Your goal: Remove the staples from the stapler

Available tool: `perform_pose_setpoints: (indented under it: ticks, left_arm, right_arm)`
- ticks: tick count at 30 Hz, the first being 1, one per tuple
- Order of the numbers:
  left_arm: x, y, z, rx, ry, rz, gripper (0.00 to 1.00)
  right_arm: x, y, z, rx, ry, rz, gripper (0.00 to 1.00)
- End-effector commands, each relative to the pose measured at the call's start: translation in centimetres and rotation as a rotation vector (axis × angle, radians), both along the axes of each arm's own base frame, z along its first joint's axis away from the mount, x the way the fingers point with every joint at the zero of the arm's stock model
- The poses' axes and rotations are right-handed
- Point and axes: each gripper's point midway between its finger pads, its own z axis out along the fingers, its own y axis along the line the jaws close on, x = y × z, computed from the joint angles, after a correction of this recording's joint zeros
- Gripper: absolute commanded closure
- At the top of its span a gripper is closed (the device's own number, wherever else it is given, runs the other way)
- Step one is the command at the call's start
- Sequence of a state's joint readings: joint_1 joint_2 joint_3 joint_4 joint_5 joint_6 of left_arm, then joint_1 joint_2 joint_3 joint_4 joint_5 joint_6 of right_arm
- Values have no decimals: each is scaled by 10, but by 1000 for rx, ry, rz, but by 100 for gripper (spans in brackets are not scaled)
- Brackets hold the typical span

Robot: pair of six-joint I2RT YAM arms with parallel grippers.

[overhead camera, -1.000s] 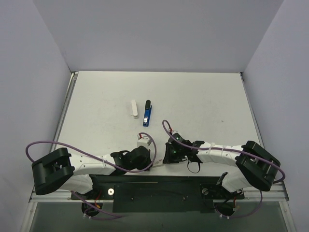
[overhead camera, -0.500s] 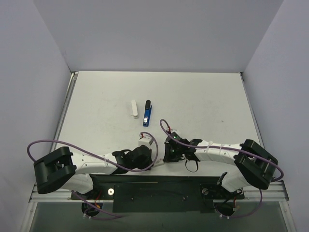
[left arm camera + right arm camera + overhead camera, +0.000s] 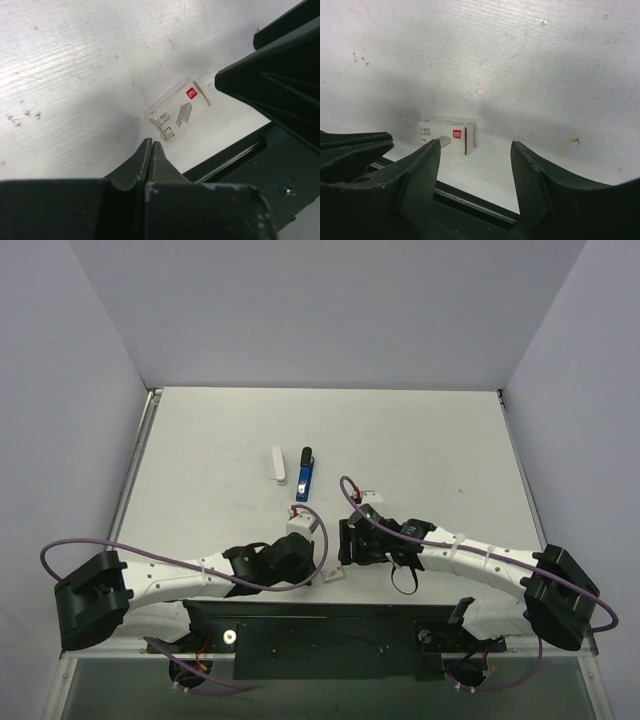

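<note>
The blue stapler (image 3: 305, 477) with its black end lies mid-table, far from both grippers. My left gripper (image 3: 151, 145) is shut and empty, its tips just short of a small white staple box (image 3: 177, 111). My right gripper (image 3: 476, 150) stands open over the table's near edge and faces the same box (image 3: 447, 135) from the other side. A short grey strip (image 3: 445, 141), printed on the box, shows at the tip of its left finger (image 3: 422, 165). From above, both grippers meet near the box (image 3: 330, 576).
A plain white bar (image 3: 279, 465) lies just left of the stapler. A black base plate (image 3: 320, 625) runs along the near table edge right below the grippers. Grey walls close the table on three sides.
My right gripper has gone from shut to open. Both arms have stretched slightly, their shoulders swinging outward, while the wrists stay close together by the box.
</note>
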State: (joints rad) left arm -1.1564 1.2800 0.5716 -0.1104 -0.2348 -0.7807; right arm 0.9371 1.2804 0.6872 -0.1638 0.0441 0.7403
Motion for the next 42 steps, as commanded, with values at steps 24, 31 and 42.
perform_pose_setpoints:
  ticks: [24, 31, 42]
  left_arm:
    - [8, 72, 73, -68, -150, 182, 44]
    - [7, 72, 66, -55, -138, 177, 43]
    - [9, 70, 66, -66, -143, 185, 43]
  right_arm:
    - [-22, 44, -23, -187, -6, 133, 25]
    - [-24, 46, -34, -230, 8, 131, 27]
    - [-27, 43, -36, -281, -12, 134, 47]
